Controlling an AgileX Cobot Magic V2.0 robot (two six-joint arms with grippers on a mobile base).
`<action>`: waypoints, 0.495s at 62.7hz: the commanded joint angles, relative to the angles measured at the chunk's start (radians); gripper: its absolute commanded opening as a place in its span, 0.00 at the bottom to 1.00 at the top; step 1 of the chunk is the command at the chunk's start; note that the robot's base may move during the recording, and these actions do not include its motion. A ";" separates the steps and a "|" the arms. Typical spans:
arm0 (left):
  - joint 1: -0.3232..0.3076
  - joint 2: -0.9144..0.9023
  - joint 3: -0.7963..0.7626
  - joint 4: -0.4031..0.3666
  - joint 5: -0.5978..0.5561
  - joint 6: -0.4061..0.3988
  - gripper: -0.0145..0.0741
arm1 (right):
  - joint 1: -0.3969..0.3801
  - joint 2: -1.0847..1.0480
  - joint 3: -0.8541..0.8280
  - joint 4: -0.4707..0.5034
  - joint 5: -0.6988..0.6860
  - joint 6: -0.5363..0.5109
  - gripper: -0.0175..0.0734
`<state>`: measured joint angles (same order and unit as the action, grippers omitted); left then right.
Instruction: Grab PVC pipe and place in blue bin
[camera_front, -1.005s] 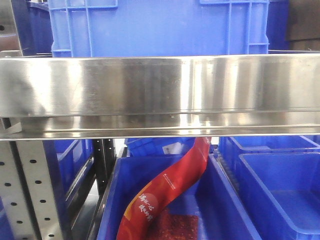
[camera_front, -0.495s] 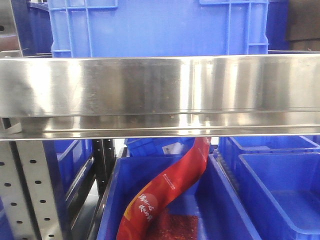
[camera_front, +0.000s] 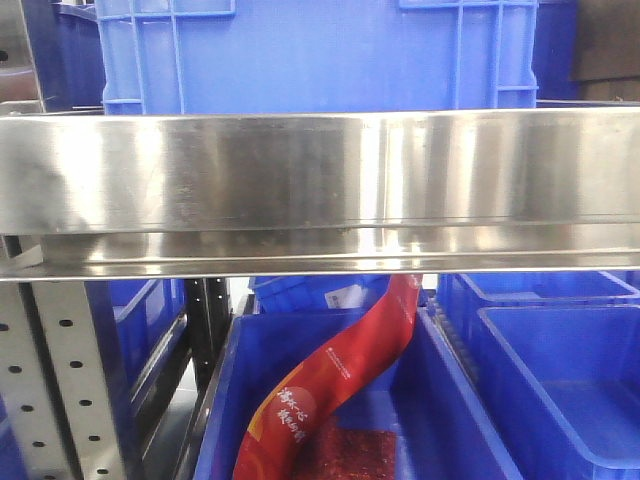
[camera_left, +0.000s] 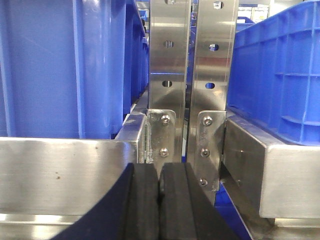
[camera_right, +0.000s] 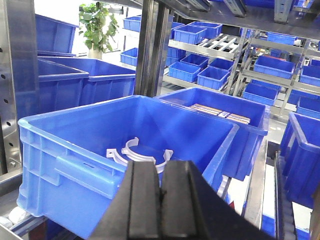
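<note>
Nothing differs from a second ago in the front view: the steel shelf (camera_front: 320, 190) and red packet (camera_front: 330, 385) sit unchanged. Both the left pincer (camera_left: 159, 200) and right pincer (camera_right: 161, 200) are pressed closed, empty. The white PVC pipe clamp (camera_right: 137, 156) lies inside the blue bin (camera_right: 75, 150) (toward its near wall), with open room around it.

From my right wrist I see the blue bin (camera_right: 75, 150), a deep open-topped plastic crate standing upright with a ribbed rim. On its floor, toward the near wall, lies the pipe piece (camera_right: 138, 155): a pale grey half-ring clamp with flat ears at both ends, lying flat.
</note>
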<state>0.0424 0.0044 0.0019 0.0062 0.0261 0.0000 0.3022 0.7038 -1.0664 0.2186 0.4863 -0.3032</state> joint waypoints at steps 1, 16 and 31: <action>0.003 -0.004 -0.002 0.000 -0.006 -0.009 0.04 | -0.004 -0.005 0.000 -0.009 -0.025 -0.002 0.02; 0.003 -0.004 -0.002 0.000 -0.006 -0.009 0.04 | -0.004 -0.005 0.000 -0.009 -0.025 -0.002 0.02; 0.003 -0.004 -0.002 0.000 -0.006 -0.009 0.04 | -0.004 -0.005 0.000 -0.009 -0.025 -0.002 0.02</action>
<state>0.0424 0.0044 0.0019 0.0062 0.0261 0.0000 0.3022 0.7038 -1.0664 0.2186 0.4863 -0.3032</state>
